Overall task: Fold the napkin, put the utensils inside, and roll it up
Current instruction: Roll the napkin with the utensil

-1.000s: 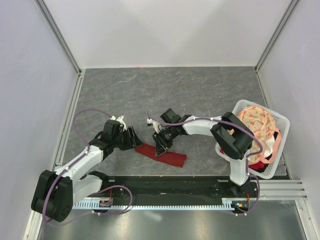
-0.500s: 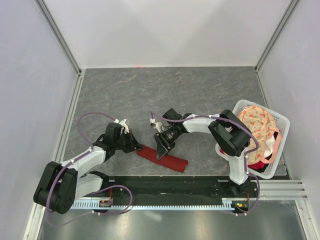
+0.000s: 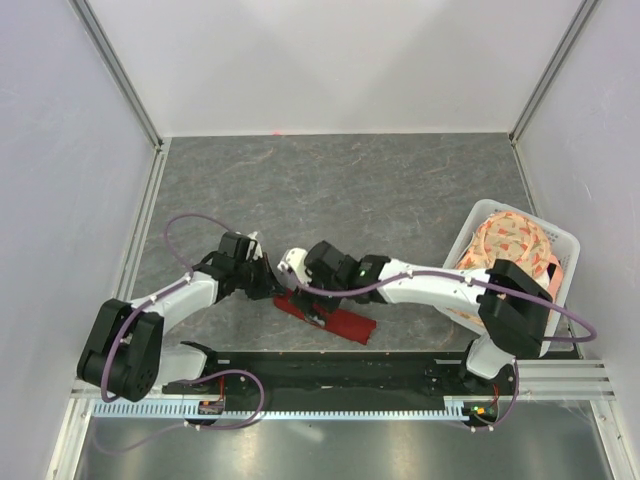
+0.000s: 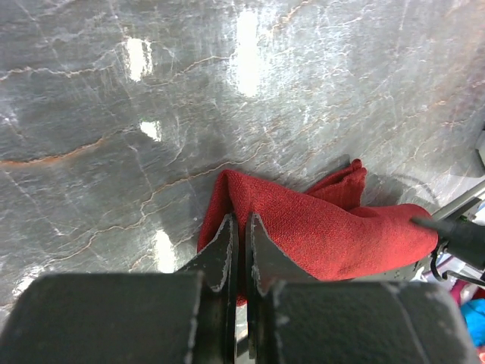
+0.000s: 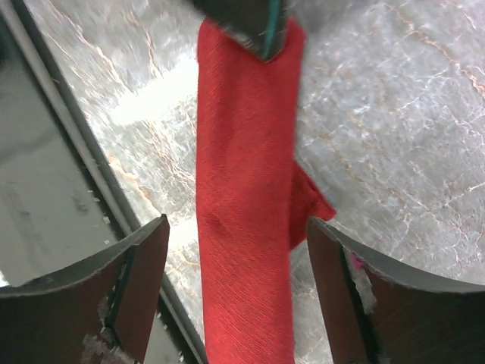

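The napkin (image 3: 347,323), a dark red cloth rolled into a narrow bundle, lies near the table's front edge. My left gripper (image 3: 272,291) is at its left end. In the left wrist view the napkin (image 4: 333,231) bunches up right at my left gripper (image 4: 241,221), which is shut on its edge. My right gripper (image 3: 312,305) hovers over the roll's left part. In the right wrist view my right gripper (image 5: 242,254) stands wide open, with the napkin (image 5: 242,227) running lengthwise between its fingers (image 5: 148,280), untouched. The utensils are hidden.
A white basket (image 3: 562,240) holding a peach floral cloth (image 3: 510,245) stands at the right edge. The black base rail (image 3: 330,370) runs just in front of the roll. A blurred dark shape with a teal edge (image 5: 267,30) sits at the roll's far end.
My left gripper has reached the napkin's left end and shut on it. My right gripper let go, opened wide and rose above the roll.
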